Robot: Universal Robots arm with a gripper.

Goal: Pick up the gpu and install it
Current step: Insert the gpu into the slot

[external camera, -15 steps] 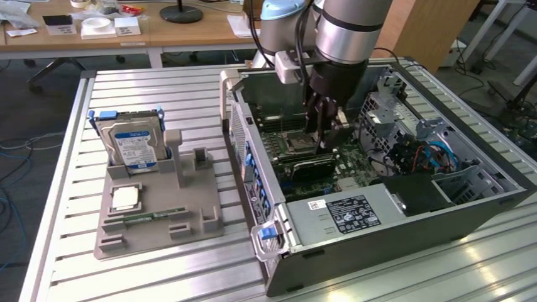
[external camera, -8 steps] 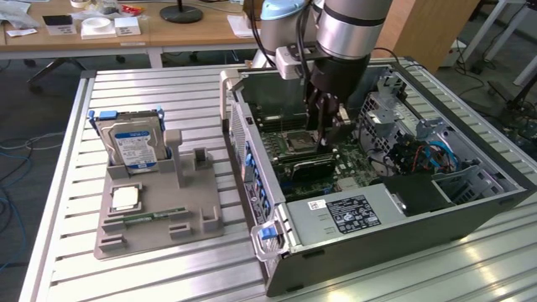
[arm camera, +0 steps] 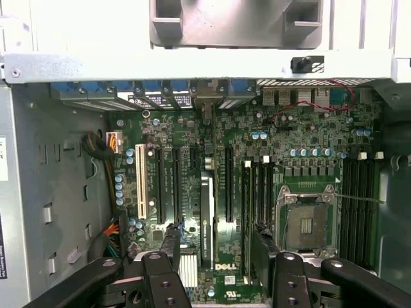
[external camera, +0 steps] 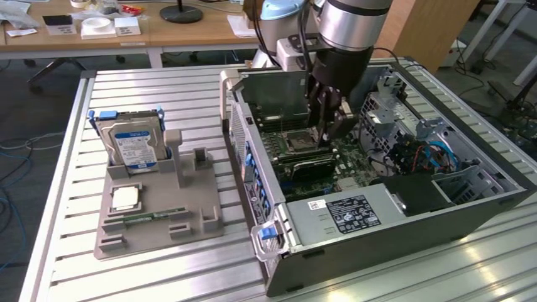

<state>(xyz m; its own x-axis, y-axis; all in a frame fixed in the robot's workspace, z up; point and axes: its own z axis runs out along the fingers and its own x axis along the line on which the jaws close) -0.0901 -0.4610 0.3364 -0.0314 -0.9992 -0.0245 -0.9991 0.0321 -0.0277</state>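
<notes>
While hanging down from the top middle of the exterior view, reaches into the open computer case with the gripper, just above the green board. Grips nothing: jaws spread wide apart and loose. Has the gpu right under the gripper, near the middle of the frame, standing on its thin edge in a long slot of the green board. Looks dark and flat there. Shows the gpu in the wrist view as a thin dark strip between the two black fingers, with a gap on each side, so touched by neither. Puts the gripper straight over that strip, with a white slot well off to one side and a square silver chip socket off to the other. Has, on the left of the exterior view, a grey holder on the metal table. Carries a hard drive with a blue and white label standing up at its far end, a square silver chip lying flat lower down, and a narrow green memory stick just below that.
</notes>
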